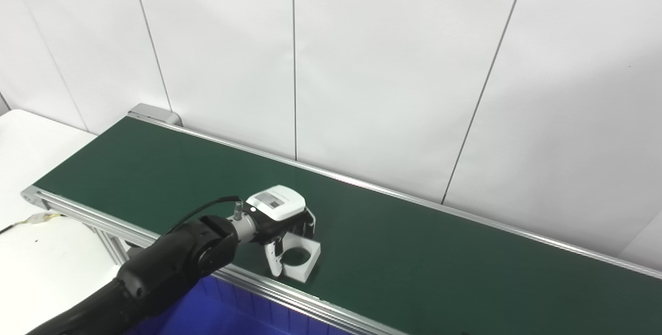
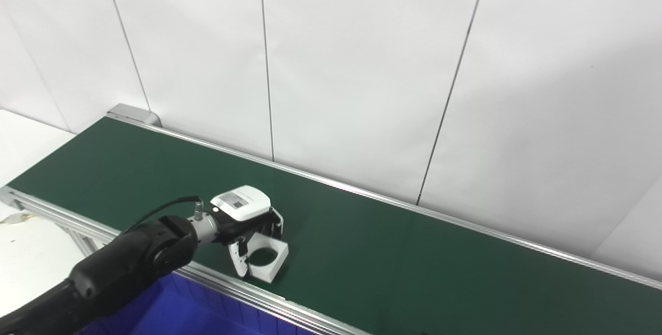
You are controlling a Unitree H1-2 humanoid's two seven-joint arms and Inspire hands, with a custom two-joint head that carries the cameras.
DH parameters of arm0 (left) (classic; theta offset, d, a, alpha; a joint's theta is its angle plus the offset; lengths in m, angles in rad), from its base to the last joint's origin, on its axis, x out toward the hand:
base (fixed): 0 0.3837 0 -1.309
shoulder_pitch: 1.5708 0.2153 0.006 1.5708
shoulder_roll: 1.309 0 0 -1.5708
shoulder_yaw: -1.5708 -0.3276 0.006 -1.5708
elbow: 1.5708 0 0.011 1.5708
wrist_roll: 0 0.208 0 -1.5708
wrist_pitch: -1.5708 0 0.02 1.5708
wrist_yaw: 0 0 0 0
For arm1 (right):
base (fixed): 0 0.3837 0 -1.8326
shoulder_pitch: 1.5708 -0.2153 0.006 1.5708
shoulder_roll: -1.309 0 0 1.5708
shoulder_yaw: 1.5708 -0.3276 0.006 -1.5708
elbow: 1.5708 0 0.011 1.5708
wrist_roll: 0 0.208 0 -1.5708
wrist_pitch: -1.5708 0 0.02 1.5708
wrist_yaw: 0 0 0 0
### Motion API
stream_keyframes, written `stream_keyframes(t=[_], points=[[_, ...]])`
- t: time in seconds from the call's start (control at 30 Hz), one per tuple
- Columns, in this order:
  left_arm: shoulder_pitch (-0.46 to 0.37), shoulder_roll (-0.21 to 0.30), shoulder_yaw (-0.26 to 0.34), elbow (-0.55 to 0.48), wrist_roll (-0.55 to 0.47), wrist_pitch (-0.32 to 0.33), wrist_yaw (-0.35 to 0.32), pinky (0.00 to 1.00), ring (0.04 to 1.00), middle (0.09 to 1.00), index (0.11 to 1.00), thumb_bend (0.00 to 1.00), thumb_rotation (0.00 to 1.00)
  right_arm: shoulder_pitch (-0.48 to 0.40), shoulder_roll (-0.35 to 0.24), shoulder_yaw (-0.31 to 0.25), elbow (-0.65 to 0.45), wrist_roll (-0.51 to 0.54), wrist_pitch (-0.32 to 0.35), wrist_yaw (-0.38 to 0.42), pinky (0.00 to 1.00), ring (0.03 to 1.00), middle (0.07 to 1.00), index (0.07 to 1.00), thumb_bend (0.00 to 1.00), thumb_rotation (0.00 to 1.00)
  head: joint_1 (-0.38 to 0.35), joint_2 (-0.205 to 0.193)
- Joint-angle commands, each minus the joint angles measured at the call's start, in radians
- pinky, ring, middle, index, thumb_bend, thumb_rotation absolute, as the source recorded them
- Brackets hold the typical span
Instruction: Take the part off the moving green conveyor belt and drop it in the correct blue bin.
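Note:
A white square part (image 1: pixel 302 259) with a round hole lies on the green conveyor belt (image 1: pixel 414 252) near its front rail. My left hand (image 1: pixel 279 218) reaches over the belt from the lower left, its white back facing up. Its fingers and thumb (image 1: pixel 274 260) curl down around the left and far sides of the part and touch it. The part still rests on the belt. The same part (image 2: pixel 267 260) and hand (image 2: pixel 243 213) show in the right eye view. My right hand is not in view.
A blue bin (image 1: pixel 217 311) sits below the belt's front rail (image 1: pixel 289 293) at the bottom left. A white table (image 1: pixel 31 252) stands at the left. A white panelled wall (image 1: pixel 362 66) runs behind the belt.

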Motion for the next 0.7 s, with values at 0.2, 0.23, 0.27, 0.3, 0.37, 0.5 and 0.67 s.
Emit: stream_keyframes(t=[0.2, 0.23, 0.27, 0.3, 0.37, 0.5, 0.67], points=[[0.023, 0.004, 0.095, -0.193, -0.073, 0.004, -0.011, 0.61, 0.544, 0.471, 0.503, 0.52, 0.0, -0.001, 0.001, -0.004, -0.048, 0.005, -0.017, 0.0, 0.83, 0.89, 0.908, 0.973, 0.56, 0.67, -0.002, 0.008], [0.028, 0.002, 0.102, -0.206, -0.077, 0.003, -0.012, 0.6, 0.538, 0.468, 0.502, 0.52, 0.0, 0.0, 0.0, -0.004, -0.049, 0.007, -0.015, 0.001, 0.83, 0.891, 0.91, 0.974, 0.56, 0.67, -0.002, 0.008], [0.035, 0.0, 0.11, -0.225, -0.079, 0.004, -0.013, 0.6, 0.535, 0.467, 0.502, 0.52, 0.0, 0.001, 0.0, -0.004, -0.05, 0.008, -0.015, 0.002, 0.83, 0.892, 0.91, 0.974, 0.56, 0.67, -0.003, 0.01], [0.04, -0.002, 0.115, -0.237, -0.08, 0.005, -0.016, 0.59, 0.536, 0.468, 0.501, 0.52, 0.0, 0.001, -0.001, -0.004, -0.051, 0.009, -0.015, 0.003, 0.83, 0.894, 0.912, 0.974, 0.57, 0.67, -0.003, 0.01], [0.057, -0.005, 0.129, -0.286, -0.084, 0.016, -0.027, 0.59, 0.541, 0.47, 0.501, 0.52, 0.0, 0.002, -0.003, -0.004, -0.052, 0.012, -0.017, 0.005, 0.84, 0.895, 0.912, 0.974, 0.57, 0.67, -0.005, 0.014], [0.093, -0.018, 0.164, -0.367, -0.105, 0.034, -0.048, 0.57, 0.52, 0.457, 0.506, 0.52, 0.0, 0.005, -0.004, -0.005, -0.057, 0.009, -0.017, 0.003, 0.83, 0.891, 0.91, 0.97, 0.56, 0.66, -0.009, 0.019], [0.142, -0.043, 0.198, -0.467, -0.123, 0.077, -0.084, 0.54, 0.493, 0.451, 0.509, 0.52, 0.0, 0.01, -0.007, -0.006, -0.075, 0.013, -0.005, 0.005, 0.83, 0.889, 0.909, 0.969, 0.57, 0.65, -0.02, 0.042]])
